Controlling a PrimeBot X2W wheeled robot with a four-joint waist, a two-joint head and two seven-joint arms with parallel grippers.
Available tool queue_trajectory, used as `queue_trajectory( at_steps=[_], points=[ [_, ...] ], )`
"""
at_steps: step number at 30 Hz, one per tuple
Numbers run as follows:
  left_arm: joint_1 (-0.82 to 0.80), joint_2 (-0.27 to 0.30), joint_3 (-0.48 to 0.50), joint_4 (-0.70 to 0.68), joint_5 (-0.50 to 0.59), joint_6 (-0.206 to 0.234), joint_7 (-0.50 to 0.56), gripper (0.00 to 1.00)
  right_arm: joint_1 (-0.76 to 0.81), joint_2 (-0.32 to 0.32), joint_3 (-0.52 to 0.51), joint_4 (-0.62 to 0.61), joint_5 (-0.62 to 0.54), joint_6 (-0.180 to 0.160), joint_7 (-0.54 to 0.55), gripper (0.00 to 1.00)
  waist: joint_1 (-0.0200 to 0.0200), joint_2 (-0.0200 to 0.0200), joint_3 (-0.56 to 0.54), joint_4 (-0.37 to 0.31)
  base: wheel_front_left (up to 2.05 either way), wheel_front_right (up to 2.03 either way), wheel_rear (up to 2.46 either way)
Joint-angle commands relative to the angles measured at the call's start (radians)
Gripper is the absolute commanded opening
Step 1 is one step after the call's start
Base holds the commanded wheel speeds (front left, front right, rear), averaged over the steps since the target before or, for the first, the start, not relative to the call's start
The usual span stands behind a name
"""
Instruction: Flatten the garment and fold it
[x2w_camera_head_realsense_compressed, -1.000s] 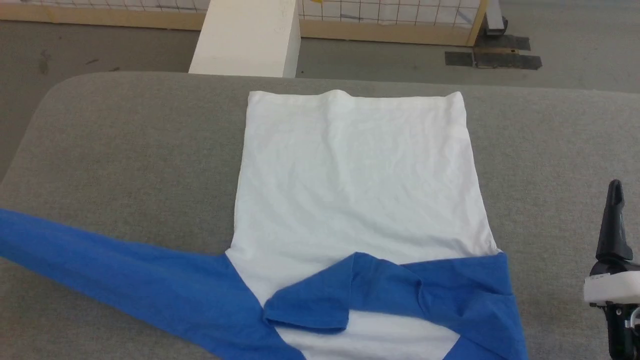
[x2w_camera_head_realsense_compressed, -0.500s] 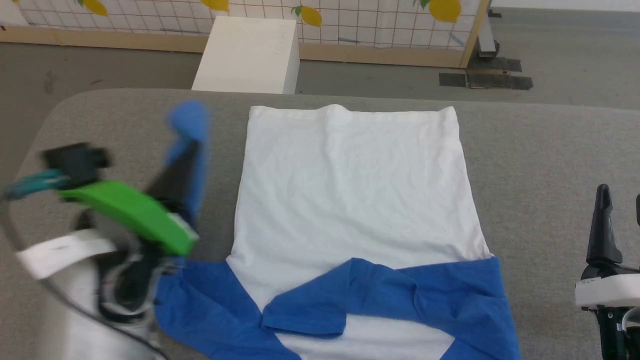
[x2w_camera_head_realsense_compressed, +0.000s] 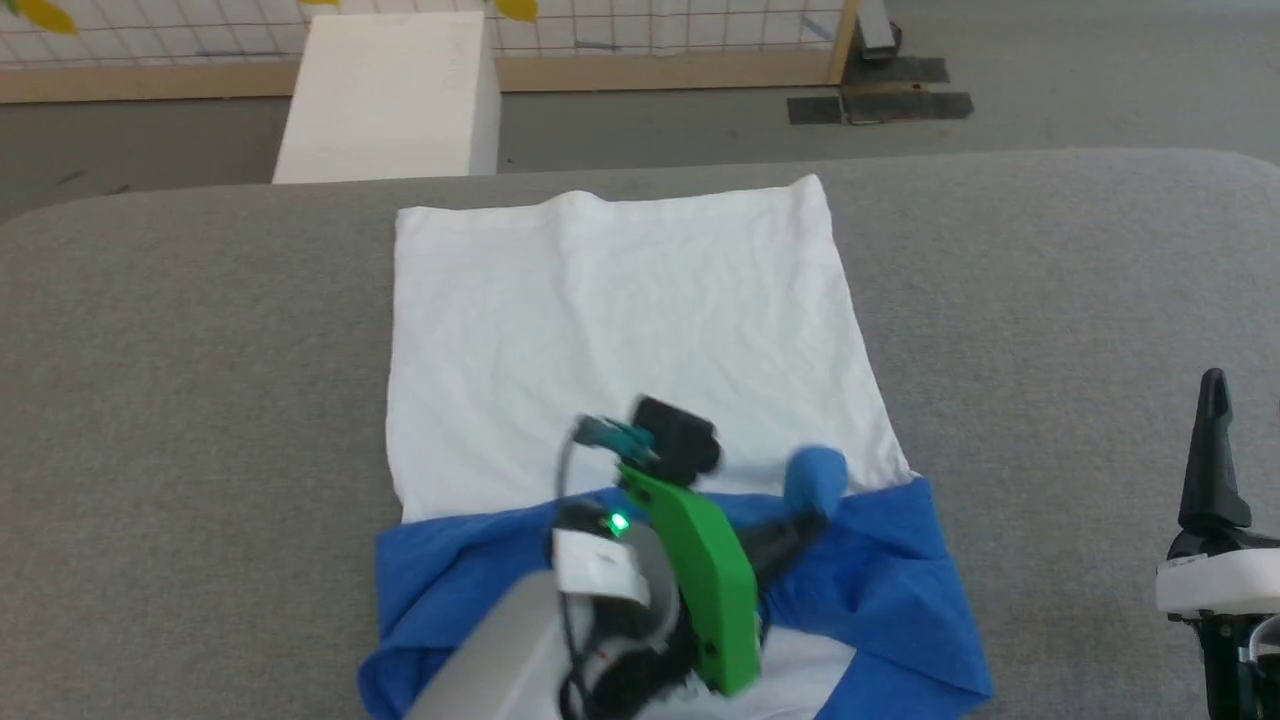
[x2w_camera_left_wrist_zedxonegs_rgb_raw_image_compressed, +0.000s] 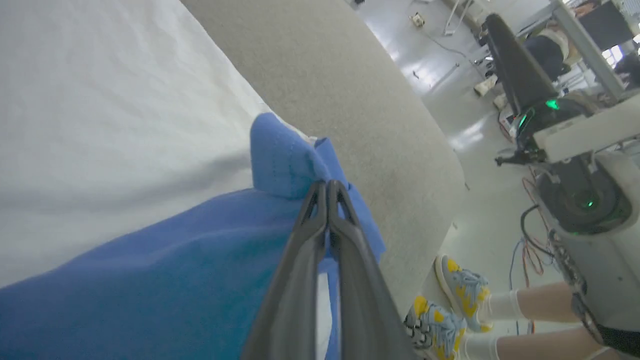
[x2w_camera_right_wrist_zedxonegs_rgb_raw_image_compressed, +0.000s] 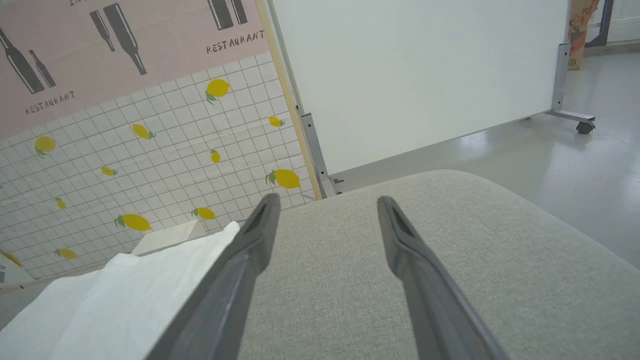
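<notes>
Two grippers hung over a grey padded table (x2w_camera_head_realsense_compressed: 150, 350). Behind its far left edge stood a white box (x2w_camera_head_realsense_compressed: 390, 95). The shirt (x2w_camera_head_realsense_compressed: 620, 320) lay mid-table, its white body flat and its blue sleeves bunched nearest the robot. There the left gripper (x2w_camera_left_wrist_zedxonegs_rgb_raw_image_compressed: 327, 186) pinched a blue cuff (x2w_camera_left_wrist_zedxonegs_rgb_raw_image_compressed: 280, 160). Far right, the right gripper (x2w_camera_right_wrist_zedxonegs_rgb_raw_image_compressed: 325, 205) stood wide apart and empty over bare table, beside the shirt.

One garment (x2w_camera_head_realsense_compressed: 620, 320), one white box (x2w_camera_head_realsense_compressed: 390, 90), one table (x2w_camera_head_realsense_compressed: 1050, 300), two grippers (x2w_camera_left_wrist_zedxonegs_rgb_raw_image_compressed: 327, 186) (x2w_camera_right_wrist_zedxonegs_rgb_raw_image_compressed: 325, 202), two shoes (x2w_camera_left_wrist_zedxonegs_rgb_raw_image_compressed: 452, 280) (x2w_camera_left_wrist_zedxonegs_rgb_raw_image_compressed: 432, 325)
</notes>
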Motion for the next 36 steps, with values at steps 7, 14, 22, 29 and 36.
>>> queue_trajectory(
  at_steps=[7, 14, 22, 29, 36],
  points=[
    [0.015, 0.05, -0.15, 0.058, -0.05, -0.007, 0.102, 1.0, 0.001, 0.0, -0.003, 0.005, 0.008, -0.002, -0.015, 1.0, 0.0001, -0.0001, 0.02, -0.026, 0.0, 0.0, 0.0],
    [-0.028, 0.079, 0.03, -0.045, -0.101, 0.013, -0.061, 1.0, -0.013, 0.0, 0.014, 0.008, 0.001, -0.002, -0.011, 1.0, 0.0001, -0.0001, 0.0, 0.001, 0.0, 0.0, 0.0],
    [-0.023, 0.235, 0.312, -0.009, 0.17, 0.145, -0.555, 1.0, -0.027, 0.0, 0.07, 0.011, -0.017, -0.002, 0.034, 1.0, 0.0001, -0.0001, -0.019, 0.013, 0.0, 0.0, 0.0],
    [0.027, 0.271, 0.394, 0.054, 0.24, 0.201, -0.728, 1.0, -0.112, 0.0, 0.091, 0.047, -0.041, -0.002, 0.214, 1.0, 0.0001, -0.0001, 0.011, 0.026, 0.0, 0.0, 0.0],
    [0.04, 0.28, 0.433, -0.01, 0.233, 0.211, -0.745, 1.0, -0.405, 0.0, 0.101, 0.136, -0.126, -0.002, 0.567, 1.0, 0.0001, -0.0001, 0.132, 0.053, 0.0, 0.0, 0.0]
  ],
)
